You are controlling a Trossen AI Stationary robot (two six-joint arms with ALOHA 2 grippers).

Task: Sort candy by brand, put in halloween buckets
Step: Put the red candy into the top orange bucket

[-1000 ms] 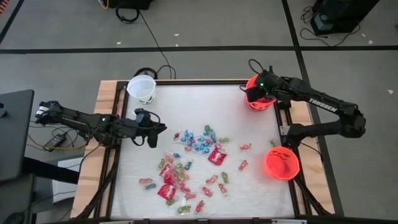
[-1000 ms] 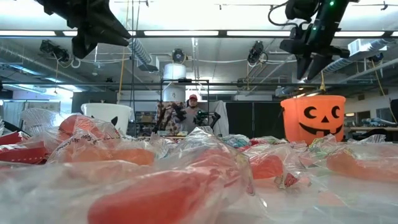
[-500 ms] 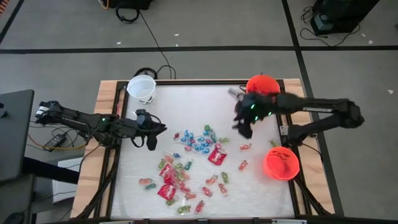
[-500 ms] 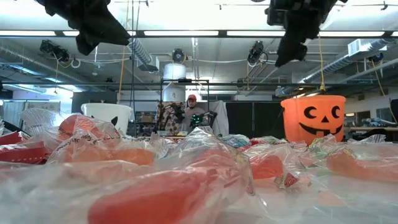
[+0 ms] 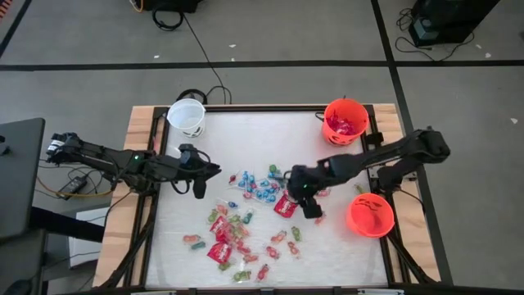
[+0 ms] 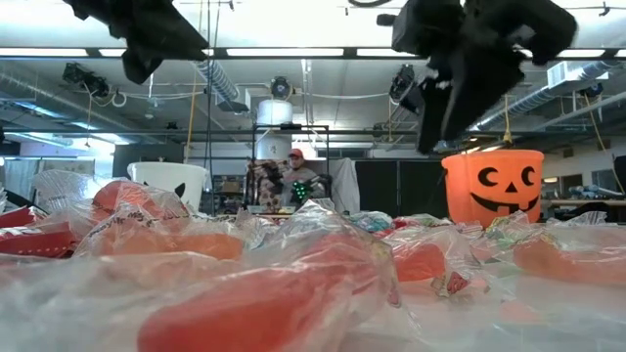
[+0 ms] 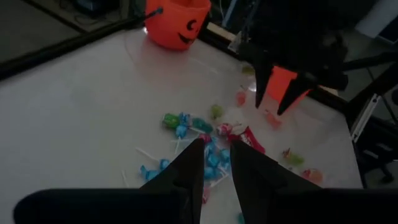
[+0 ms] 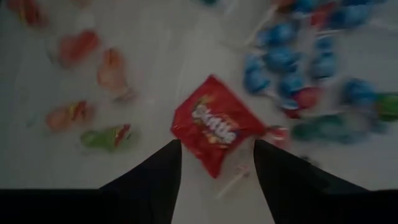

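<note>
Your right claw (image 5: 309, 205) was hanging over the middle of the white desk (image 5: 246, 139) with its fingers spread and nothing in them, right above a flat red square Skittles packet (image 8: 213, 126) lying by the cluster of tiny blue-and-red twisted wrappers (image 5: 260, 185). Your left claw (image 5: 199, 174) sat off at the desk's left side, well apart from the sweets, fingers nearly together and empty. The small green, orange and pink wrapped pieces (image 5: 233, 225) were scattered across the near half. One bright orange plastic pail (image 5: 345, 121) stood at the far right corner with candy in it, the orange jack-o'-lantern pail (image 5: 370, 215) at the right edge, and the white pail (image 5: 187, 116) at the far left corner.
</note>
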